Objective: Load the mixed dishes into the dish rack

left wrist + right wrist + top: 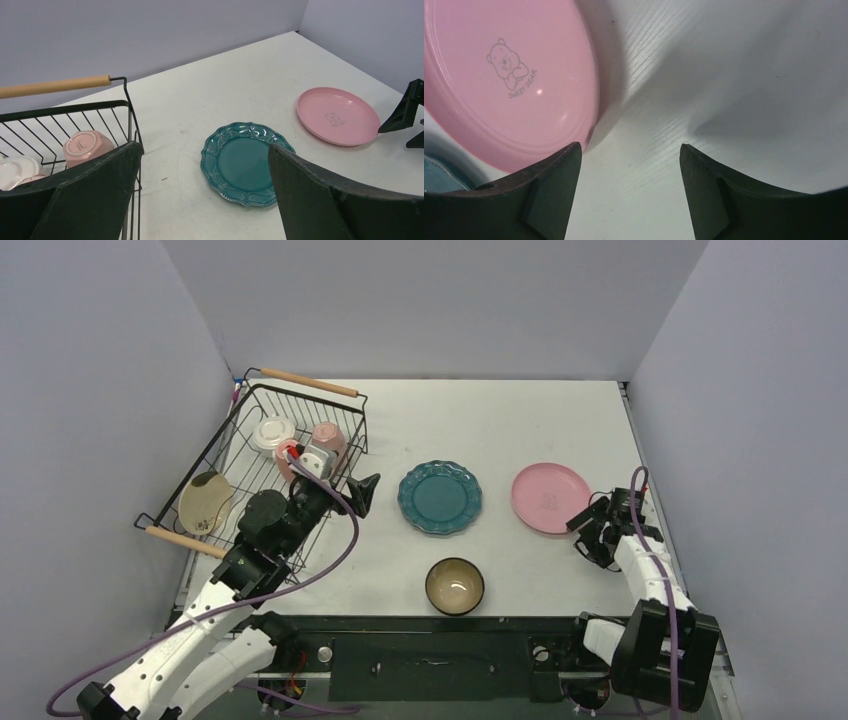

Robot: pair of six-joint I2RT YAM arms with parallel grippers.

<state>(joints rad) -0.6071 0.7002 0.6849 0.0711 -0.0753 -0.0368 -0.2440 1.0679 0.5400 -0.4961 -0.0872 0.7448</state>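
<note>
The black wire dish rack [240, 400] stands at the left and holds a cream plate [205, 502], a white mug [272, 432] and two pink mugs [328, 440] [288, 455]. The teal scalloped plate [440, 497], the pink plate [550, 497] and the dark bowl [455, 585] lie on the table. My left gripper [338, 485] is open and empty at the rack's right wall, facing the teal plate [245, 162]. My right gripper [592, 530] is open and empty at the pink plate's [509, 75] near right rim, one finger over the rim.
The rack's wooden handle [55, 86] and wire corner [127, 105] are close to my left finger. Grey walls enclose the white table [520, 420] on three sides. The right gripper also shows in the left wrist view [407, 112].
</note>
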